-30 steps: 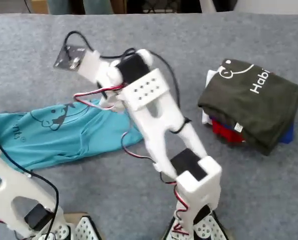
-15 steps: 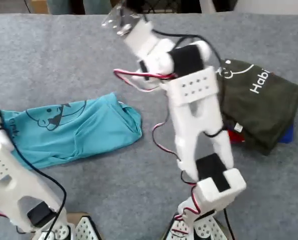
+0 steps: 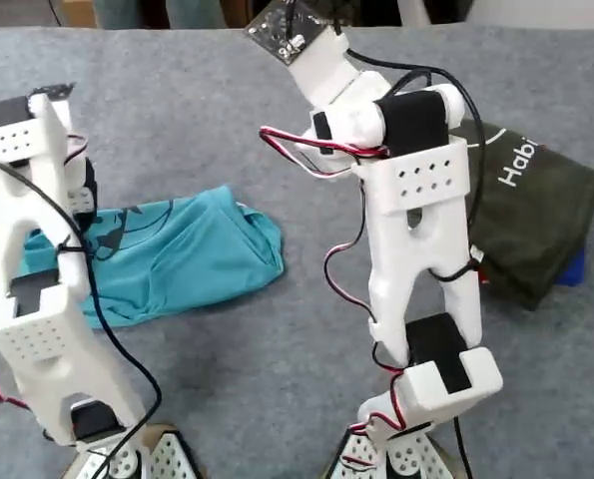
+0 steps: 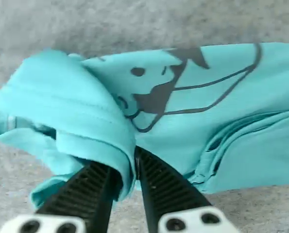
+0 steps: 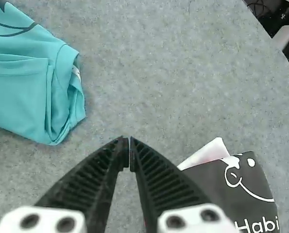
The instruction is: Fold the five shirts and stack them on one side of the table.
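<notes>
Left gripper (image 4: 127,162): jaws pinching a bunched fold of the teal shirt (image 4: 193,111), fabric squeezed between the two black fingers (image 4: 159,182). The pinched fold sits at the shirt's left end and is raised off the table. The shirt's dark line graphic faces up.

Right gripper (image 5: 125,141): jaws pressed together, nothing between them, over bare grey table cover (image 5: 173,73), between the teal shirt and the stack.

Teal shirt (image 3: 192,254) lies on the left half of the table (image 3: 177,120), partly folded, long side running left to right. The left arm (image 3: 32,249) covers its left end.

Right arm (image 3: 416,220) stands mid-table, just beside the stack.

Stack of folded shirts is on the right side of the table, with a dark green shirt (image 3: 536,220) on top. A blue layer (image 3: 572,267) peeks out below at the right, and a white layer (image 5: 208,151) shows at the left edge.
</notes>
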Motion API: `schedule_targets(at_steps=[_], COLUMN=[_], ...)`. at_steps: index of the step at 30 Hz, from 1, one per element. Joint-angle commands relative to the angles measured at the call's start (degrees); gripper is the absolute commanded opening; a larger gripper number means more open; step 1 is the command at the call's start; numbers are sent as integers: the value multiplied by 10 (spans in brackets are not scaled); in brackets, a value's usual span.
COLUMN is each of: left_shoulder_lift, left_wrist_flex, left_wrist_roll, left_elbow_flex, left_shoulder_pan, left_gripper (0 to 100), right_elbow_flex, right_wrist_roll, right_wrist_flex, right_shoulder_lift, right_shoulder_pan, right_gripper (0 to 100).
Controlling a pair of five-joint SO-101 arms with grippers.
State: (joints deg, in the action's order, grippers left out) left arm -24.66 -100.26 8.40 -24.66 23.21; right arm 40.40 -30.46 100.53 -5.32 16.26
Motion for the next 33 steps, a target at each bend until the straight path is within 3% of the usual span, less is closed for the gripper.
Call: schedule_targets(at_steps=[1,5,10,15,21,27,33], left_shoulder_lift=[29,29,29,28,-18,-88,-108], left_wrist_flex=[-4,-4,0,77,168,149,154], left_wrist_roll=[-2,2,64,71,73,74,73], left_elbow_flex=[15,15,14,21,15,15,15], left_shoulder_pan=[42,114,195,258,253,242,244], left_gripper=[30,30,30,32,40,217,234], right_elbow_flex=[10,9,9,9,9,9,-5], right_wrist_roll=[-1,-1,-1,-1,-1,1,4], right_wrist_flex=[4,4,4,4,4,4,5], right_shoulder_lift=[23,21,21,21,21,21,24], right_shoulder_pan=[-8,-6,9,28,70,102,102], right_gripper=[15,15,15,15,15,15,15])
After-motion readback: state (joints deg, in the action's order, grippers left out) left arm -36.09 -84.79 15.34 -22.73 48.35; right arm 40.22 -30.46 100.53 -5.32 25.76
